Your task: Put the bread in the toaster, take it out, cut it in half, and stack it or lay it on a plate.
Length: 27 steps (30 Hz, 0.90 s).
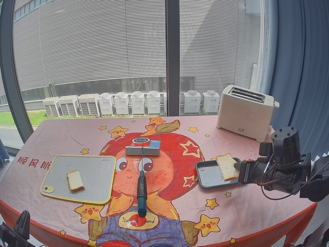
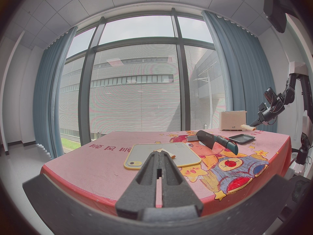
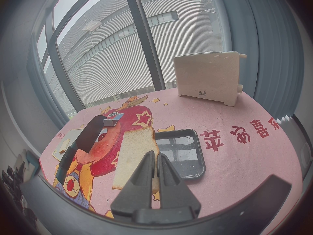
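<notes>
Black right tool (image 3: 155, 154) is clamped on a bread slice (image 3: 133, 157), held above the dark tray (image 3: 192, 167), with the toaster (image 3: 208, 77) beyond. Left tool (image 2: 159, 154), fingers together and empty, hangs off the tabletop (image 2: 97, 167); ahead of it, a bread piece (image 2: 166, 152) lies on the cutting board (image 2: 143, 152).

Pale bread slice (image 1: 227, 166), pinched at one edge by right fingers (image 3: 143, 177), hangs roughly flat above dark tray (image 1: 207, 177), rt side. Small bread pc (image 1: 75, 180) lies flat on grey cutting board (image 1: 92, 189), desk (image 1: 240, 203) left. Cream 2-slot toaster (image 1: 245, 112) stands upright back rt; teal-handled knife (image 1: 141, 189) mid-desk, blade tip in its block (image 1: 142, 150).
</notes>
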Available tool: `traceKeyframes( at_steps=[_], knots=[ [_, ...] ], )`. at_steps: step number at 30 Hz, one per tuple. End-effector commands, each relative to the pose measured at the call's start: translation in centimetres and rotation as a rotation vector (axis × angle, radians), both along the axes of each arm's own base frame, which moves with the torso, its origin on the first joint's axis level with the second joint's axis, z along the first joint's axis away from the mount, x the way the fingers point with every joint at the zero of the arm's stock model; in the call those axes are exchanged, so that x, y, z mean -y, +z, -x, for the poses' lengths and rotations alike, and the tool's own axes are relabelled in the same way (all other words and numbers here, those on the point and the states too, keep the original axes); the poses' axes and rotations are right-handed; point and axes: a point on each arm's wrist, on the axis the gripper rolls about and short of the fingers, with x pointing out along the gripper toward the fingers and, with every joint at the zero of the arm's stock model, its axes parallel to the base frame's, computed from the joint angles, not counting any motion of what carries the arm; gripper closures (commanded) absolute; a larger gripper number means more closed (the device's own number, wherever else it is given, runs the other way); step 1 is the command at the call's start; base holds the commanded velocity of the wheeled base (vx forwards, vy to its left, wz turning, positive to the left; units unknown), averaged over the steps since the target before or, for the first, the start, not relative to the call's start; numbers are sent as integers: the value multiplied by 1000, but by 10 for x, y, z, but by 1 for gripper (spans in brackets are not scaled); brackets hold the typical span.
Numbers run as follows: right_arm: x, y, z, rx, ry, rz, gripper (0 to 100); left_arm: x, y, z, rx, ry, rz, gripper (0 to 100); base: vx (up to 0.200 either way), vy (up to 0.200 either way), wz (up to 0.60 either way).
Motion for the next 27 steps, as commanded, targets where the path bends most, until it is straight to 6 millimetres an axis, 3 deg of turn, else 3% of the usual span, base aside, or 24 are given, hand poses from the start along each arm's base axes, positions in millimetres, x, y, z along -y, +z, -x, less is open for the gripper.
traceKeyframes(
  at_steps=[1,16,27],
  knots=[
    [-1,-3,-2,-10,2,9,100,0,-5,0,-2,-1,0,100,0,0,0],
    [-2,-7,-4,-19,5,22,100,0,-5,0,-2,-3,0,100,0,0,0],
    [-1,-12,-17,25,-32,3,100,0,-5,0,-2,-4,0,100,0,0,0]
  ],
)
